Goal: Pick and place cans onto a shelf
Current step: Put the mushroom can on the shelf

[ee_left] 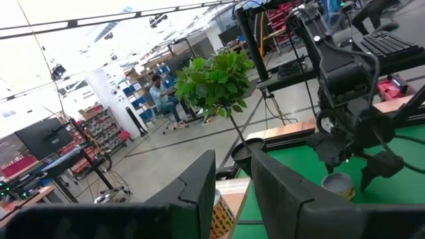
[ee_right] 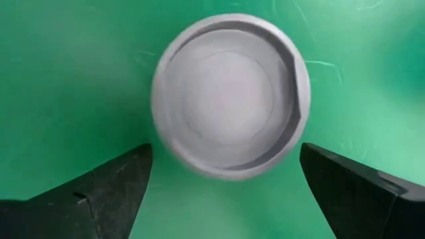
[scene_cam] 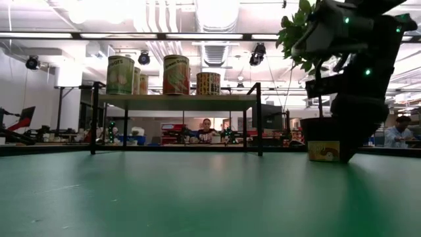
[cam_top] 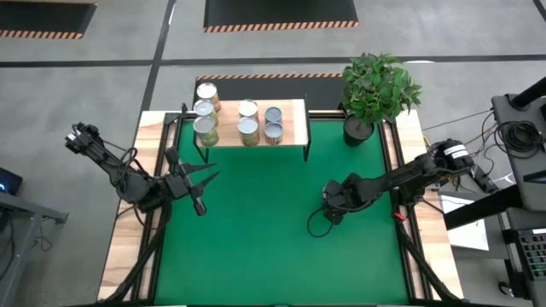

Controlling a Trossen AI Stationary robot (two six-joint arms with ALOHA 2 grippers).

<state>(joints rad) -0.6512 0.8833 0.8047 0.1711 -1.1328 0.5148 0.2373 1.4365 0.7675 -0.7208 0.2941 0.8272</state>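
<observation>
The can (ee_right: pixel 229 96) stood upright on the green mat (cam_top: pixel 256 230), right of the middle of the table and well apart from the shelf (cam_top: pixel 294 128). Its round top faced straight up, so its long axis was vertical. The right gripper (ee_right: pixel 226 179) hung directly above it, pointing down, with its fingers spread wide, one on each side of the top and not touching it. I judge that a straight descent would put the can between the fingers. Seven other cans (cam_top: pixel 247 119) already stood on the shelf, at the far side of the table. The left gripper (cam_top: pixel 198 181) waited over the mat at the left, nearer the shelf, its fingers close together and holding nothing.
</observation>
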